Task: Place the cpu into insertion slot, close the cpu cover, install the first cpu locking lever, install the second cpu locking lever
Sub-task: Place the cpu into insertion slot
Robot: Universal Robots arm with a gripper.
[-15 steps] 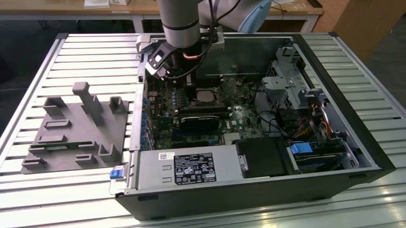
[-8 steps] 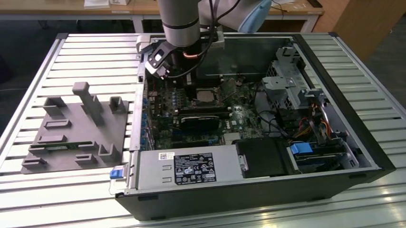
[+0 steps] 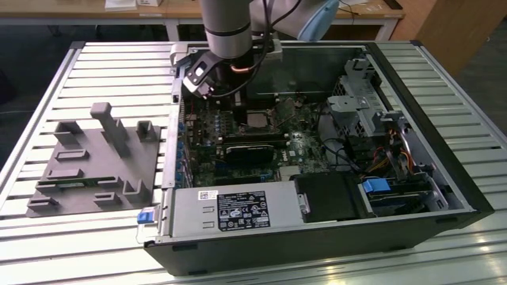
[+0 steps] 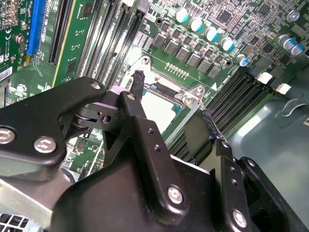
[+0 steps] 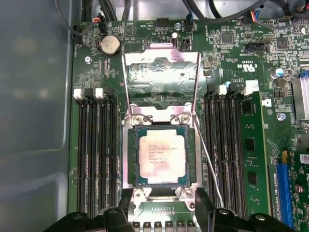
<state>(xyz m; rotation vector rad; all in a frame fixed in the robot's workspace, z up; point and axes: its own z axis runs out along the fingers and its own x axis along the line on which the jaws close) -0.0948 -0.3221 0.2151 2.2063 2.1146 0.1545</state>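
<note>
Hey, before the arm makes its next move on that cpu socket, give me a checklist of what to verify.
1. cpu sitting in the insertion slot: ok.
2. cpu lying fully flat in it: cannot tell.
3. cpu cover closed: not ok, it is folded back open.
4. locking lever latched: not ok, its wire stands loose beside the slot.
5. gripper empty and open: ok.

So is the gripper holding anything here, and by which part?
Nothing is held. The gripper has its fingers apart with nothing between them, and the cpu lies in the insertion slot below.
</note>
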